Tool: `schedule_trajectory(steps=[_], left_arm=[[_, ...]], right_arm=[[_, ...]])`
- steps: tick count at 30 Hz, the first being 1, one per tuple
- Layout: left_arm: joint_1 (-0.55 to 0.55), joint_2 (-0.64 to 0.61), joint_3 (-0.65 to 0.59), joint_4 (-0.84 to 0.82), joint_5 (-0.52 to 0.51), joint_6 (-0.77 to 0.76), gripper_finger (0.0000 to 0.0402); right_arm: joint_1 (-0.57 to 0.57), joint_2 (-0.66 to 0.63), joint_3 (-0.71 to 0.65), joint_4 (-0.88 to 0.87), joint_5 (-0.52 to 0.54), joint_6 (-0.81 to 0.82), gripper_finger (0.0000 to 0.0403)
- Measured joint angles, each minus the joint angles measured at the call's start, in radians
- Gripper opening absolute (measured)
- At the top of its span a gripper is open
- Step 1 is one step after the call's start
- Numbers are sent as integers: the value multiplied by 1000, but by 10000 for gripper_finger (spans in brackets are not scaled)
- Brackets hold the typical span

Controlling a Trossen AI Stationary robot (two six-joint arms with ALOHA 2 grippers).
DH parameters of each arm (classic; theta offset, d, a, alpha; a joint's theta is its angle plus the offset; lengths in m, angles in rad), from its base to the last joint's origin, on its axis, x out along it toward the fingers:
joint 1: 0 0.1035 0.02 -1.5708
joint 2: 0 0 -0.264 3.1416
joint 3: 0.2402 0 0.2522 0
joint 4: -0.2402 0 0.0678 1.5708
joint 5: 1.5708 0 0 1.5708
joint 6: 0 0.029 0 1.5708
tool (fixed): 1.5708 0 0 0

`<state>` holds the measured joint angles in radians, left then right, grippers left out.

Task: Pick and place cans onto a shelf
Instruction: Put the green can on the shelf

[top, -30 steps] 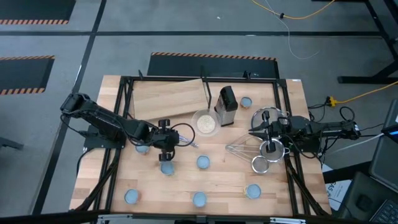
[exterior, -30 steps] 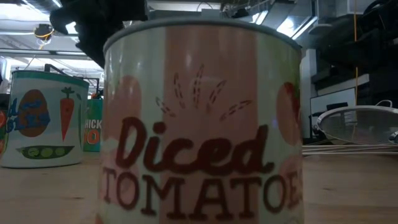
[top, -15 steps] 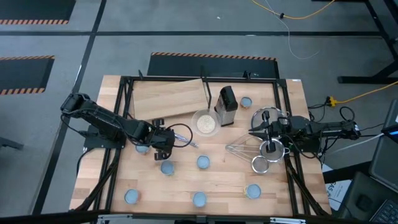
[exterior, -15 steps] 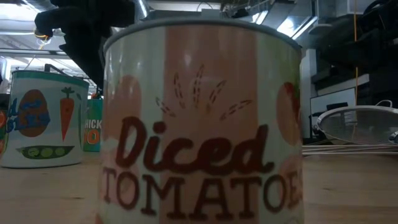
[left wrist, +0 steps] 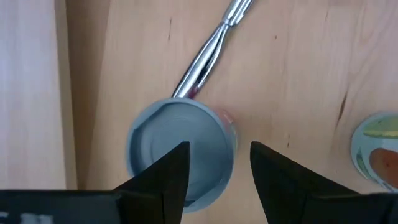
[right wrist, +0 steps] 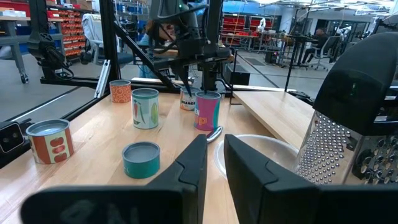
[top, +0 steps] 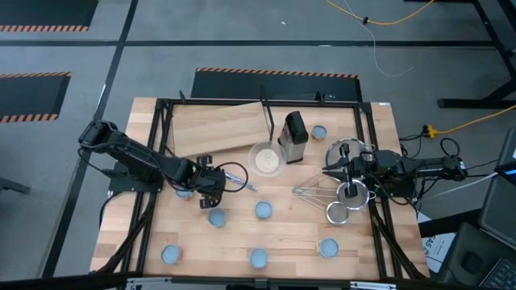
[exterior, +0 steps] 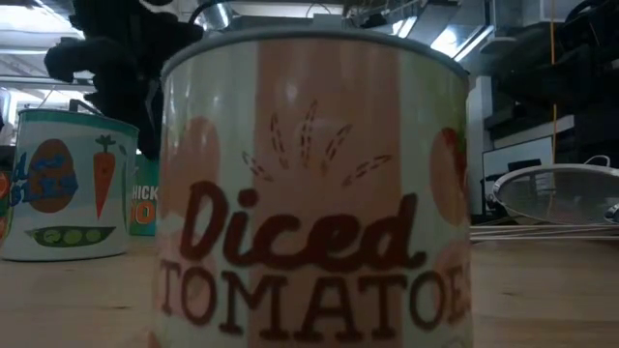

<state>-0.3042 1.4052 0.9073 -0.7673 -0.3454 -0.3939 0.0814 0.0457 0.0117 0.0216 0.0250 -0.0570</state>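
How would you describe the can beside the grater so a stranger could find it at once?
Start at the pale wooden shelf on the table's far side. Past its end stands a dark box grater; the can sits just beyond it, toward the right arm. It is the only can that far back; the other cans stand nearer.

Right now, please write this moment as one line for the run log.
left claw: open, above can | right claw: waiting near strainers | shelf: no cans
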Motion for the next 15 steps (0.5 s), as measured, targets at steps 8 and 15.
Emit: schedule_trajectory(steps=[8,15], left_arm=[[0,0,-36,29,15,0,162],[0,0,-37,28,10,1,129]], right_arm=[[0,0,0,0,0,0,61],[0,0,0,0,0,0,61]])
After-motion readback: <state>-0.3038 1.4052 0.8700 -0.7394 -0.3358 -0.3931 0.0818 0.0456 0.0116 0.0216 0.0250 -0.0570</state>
